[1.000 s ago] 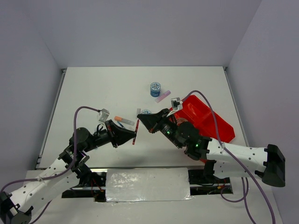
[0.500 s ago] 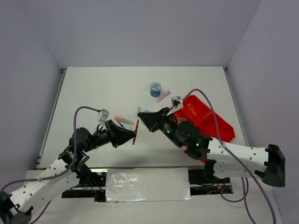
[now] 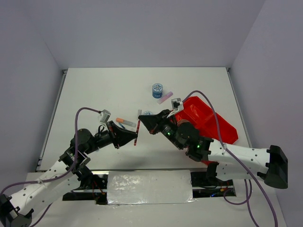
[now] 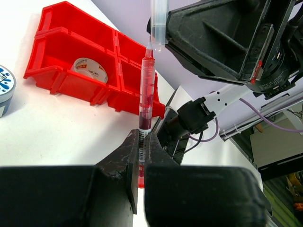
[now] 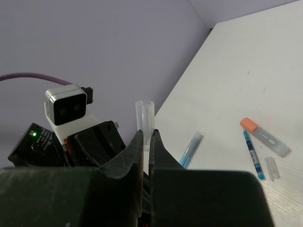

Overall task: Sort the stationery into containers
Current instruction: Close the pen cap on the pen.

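My left gripper [image 4: 141, 135] is shut on the lower barrel of a red pen [image 4: 147, 90], which points up and away from it. Just above the pen's tip hangs a clear pen cap [image 4: 158, 21], with my right gripper [image 5: 147, 135] shut on it. The two grippers meet nose to nose above the table's middle [image 3: 138, 124]. The red tray [image 3: 208, 118] lies to the right, with a clear tape ring [image 4: 90, 70] in one compartment. One blue-white roll [image 3: 157, 90] stands farther back beside a pink stick [image 3: 164, 98].
A second blue-white roll [image 3: 148, 113] is partly hidden behind the right gripper. On the table to the left lie a light blue pen [image 5: 190, 149], an orange-tipped clear case [image 5: 265, 137], a thin blue refill [image 5: 252, 153] and a small clear cap [image 5: 271, 168].
The right gripper has edged slightly left with the clear cap, closer to the red pen's tip. The left arm has held still.
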